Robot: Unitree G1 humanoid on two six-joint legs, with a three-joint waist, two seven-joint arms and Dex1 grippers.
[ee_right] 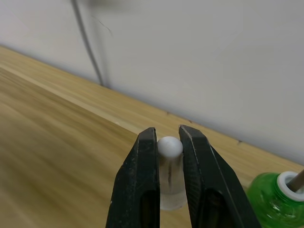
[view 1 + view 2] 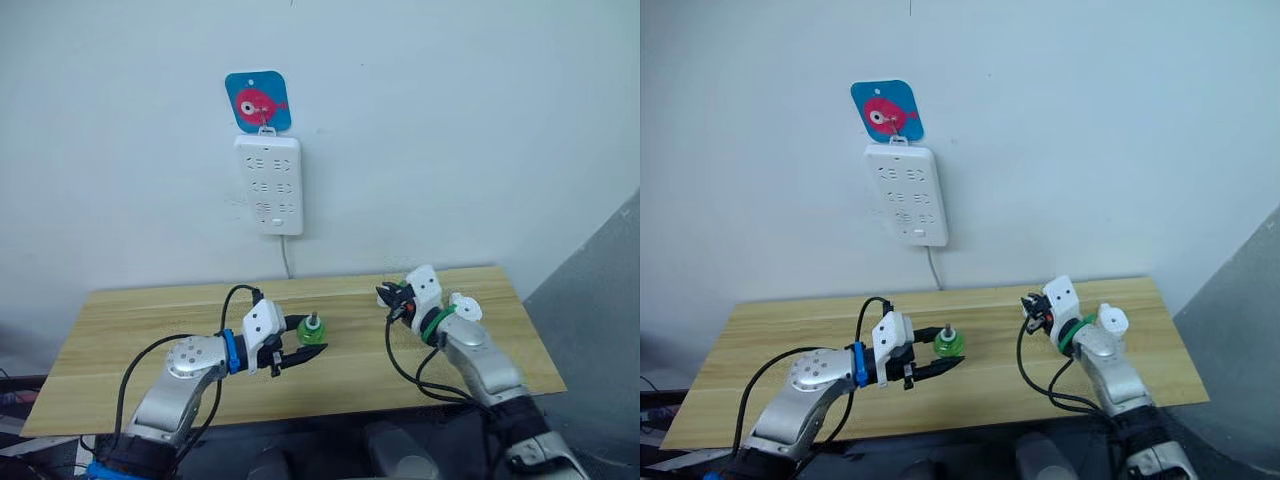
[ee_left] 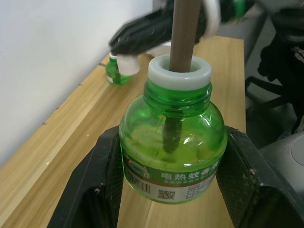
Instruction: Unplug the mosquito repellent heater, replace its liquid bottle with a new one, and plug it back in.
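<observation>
While left fingers (image 3: 114, 190) pinch a half-full green bottle (image 3: 171, 142), right fingers (image 1: 142, 180) pinch its cap (image 1: 170, 171).

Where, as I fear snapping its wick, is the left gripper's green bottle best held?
On the green bottle's round belly, from both sides, below the neck. Its brown wick stands bare on top, so a reach from above would likely hit it. The left gripper clamps it so.
</observation>
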